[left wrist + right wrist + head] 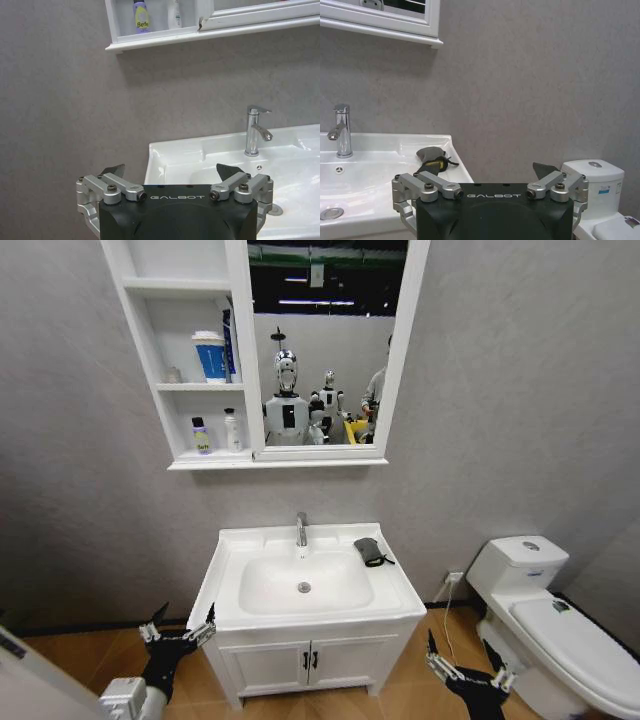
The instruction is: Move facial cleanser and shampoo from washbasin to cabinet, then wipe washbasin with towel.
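Dark towel (371,551) lies on washbasin (395,597); two bottles, perhaps toiletries, in cabinet (176,286).

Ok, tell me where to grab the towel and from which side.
Probably from above. The towel lies low and crumpled on the washbasin rim, right of the tap, so pinch its raised middle fold. The right tool hangs open on that side, below the rim.

walls: grey plaster (520,390) | floor: wood-tone (90,660) | right: white toilet (560,630)
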You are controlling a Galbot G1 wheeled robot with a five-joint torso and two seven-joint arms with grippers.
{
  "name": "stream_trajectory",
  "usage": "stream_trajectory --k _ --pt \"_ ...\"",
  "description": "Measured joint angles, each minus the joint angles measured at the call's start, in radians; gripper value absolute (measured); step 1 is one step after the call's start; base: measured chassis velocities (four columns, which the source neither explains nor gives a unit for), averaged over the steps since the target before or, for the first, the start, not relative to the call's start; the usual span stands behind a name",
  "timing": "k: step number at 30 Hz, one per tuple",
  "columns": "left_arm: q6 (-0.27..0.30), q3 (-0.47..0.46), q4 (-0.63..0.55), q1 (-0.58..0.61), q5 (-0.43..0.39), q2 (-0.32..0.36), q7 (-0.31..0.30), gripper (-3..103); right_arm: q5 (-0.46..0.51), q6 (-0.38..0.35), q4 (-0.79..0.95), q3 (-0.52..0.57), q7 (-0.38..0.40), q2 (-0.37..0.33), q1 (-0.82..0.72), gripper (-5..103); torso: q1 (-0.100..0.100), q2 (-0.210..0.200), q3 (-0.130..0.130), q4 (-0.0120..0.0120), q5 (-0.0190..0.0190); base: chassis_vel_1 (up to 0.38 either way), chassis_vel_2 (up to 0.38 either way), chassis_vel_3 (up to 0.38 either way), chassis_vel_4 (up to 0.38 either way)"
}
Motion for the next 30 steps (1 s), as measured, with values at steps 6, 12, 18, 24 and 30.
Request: stream_trajectory --k 6,12,18,24,30 --pt "0.0 0.0 0.0 0.0 0.0 0.0 0.0 100 0.0 0.0 0.0 0.0 0.0 0.0 0.0 100 0.0 0.0 0.0 -0.0001 -0.0005 0.297 -0.298 -0.297 0.299" --pt "0.0 0.0 0.0 0.0 0.0 0.0 0.0 100 0.001 0.0 -0.001 0.0 0.001 0.0 0.0 100 0.0 0.0 0.0 -0.0001 -0.0006 0.354 -0.357 -0.359 0.351" --pt "0.0 0.0 0.0 0.0 0.0 0.0 0.0 100 0.001 -0.001 -0.001 0.0 0.001 0.0 0.0 100 0.0 0.0 0.0 -0.0001 -0.0004 0.372 -0.357 -0.366 0.363" --pt "0.0 0.0 0.0 0.0 0.0 0.0 0.0 100 0.001 -0.001 -0.001 0.0 0.001 0.0 0.0 100 0.0 0.0 0.0 0.0 0.0005 0.354 -0.352 -0.354 0.353" --pt "0.0 0.0 0.0 0.0 0.0 0.0 0.0 100 0.001 -0.001 -0.001 0.0 0.001 -0.001 0.0 100 0.0 0.0 0.0 -0.0001 0.0009 0.368 -0.351 -0.349 0.34"
